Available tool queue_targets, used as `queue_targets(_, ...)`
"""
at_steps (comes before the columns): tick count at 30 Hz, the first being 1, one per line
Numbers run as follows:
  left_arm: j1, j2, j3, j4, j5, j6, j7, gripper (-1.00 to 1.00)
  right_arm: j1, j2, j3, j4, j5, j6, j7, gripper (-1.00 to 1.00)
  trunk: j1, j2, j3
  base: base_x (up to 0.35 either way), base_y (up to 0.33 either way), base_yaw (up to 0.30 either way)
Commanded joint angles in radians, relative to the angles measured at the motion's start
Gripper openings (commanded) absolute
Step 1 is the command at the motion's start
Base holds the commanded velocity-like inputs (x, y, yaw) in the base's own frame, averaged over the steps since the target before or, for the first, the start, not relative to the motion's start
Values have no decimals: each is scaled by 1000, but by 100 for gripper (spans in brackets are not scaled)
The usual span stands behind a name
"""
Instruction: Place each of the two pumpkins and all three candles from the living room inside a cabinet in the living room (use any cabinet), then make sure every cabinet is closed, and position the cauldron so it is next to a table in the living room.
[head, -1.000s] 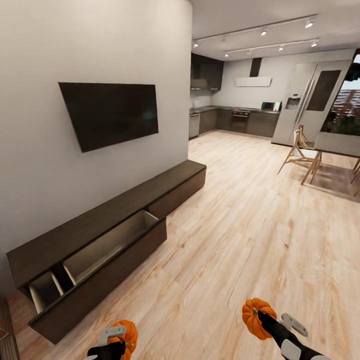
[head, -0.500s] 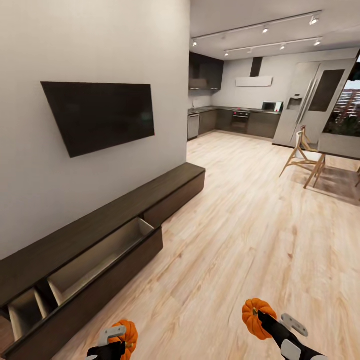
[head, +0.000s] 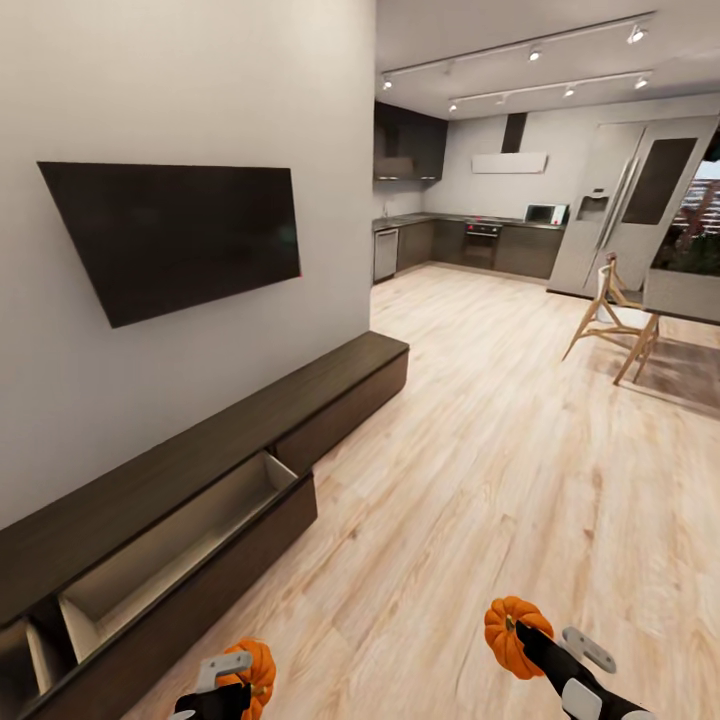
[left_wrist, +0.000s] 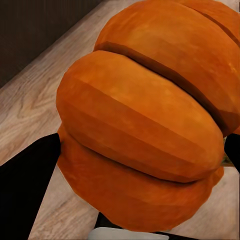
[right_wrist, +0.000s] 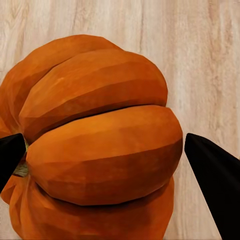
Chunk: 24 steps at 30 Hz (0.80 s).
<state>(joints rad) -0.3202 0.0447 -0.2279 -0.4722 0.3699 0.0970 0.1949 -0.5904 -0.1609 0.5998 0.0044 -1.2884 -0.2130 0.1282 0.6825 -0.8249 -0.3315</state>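
left pumpkin: orange, near bottom edge left of centre, held in the left gripper; left wrist view has it wedged between the two dark fingers, over floor planks.
right pumpkin: orange, near bottom edge right of centre, held in the right gripper; right wrist view has it between dark fingertips, floor beneath.
left gripper state: closed around left pumpkin, not fully closed, pumpkin fills the gap.
right gripper state: same, clamped on right pumpkin, both fingers at its sides.
cabinet: long low dark-brown unit along the left wall, long axis from near-left to far-right.
open drawer: pale-lined, pulled out toward the room; looks empty where visible; lies left and ahead of both grippers.
second compartment: at near-left edge, cut off, contents unclear.
key relation: drawer is forward-left of both pumpkins; left arm is the nearer one, right arm well apart across open floor.
next move (judgement): close in on the cabinet, drop left pumpkin first; right needs a cross-reach or a base turn.
surroundings: dark wall screen above cabinet; kitchen far; chairs far right.
candles, cauldron: none seen here.
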Motion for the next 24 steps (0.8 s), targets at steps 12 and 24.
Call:
queue_targets(12,0,0,-8,-2,6,5,9,-100,-2,13,6,0,-4,-2,0,-100,1,-1,-1,320,-75,96)
queue_targets(24,0,0,-8,-2,6,5,9,-100,-2,20,11,-1,-2,-2,-2,-100,1,-1,-1,320,-75,289)
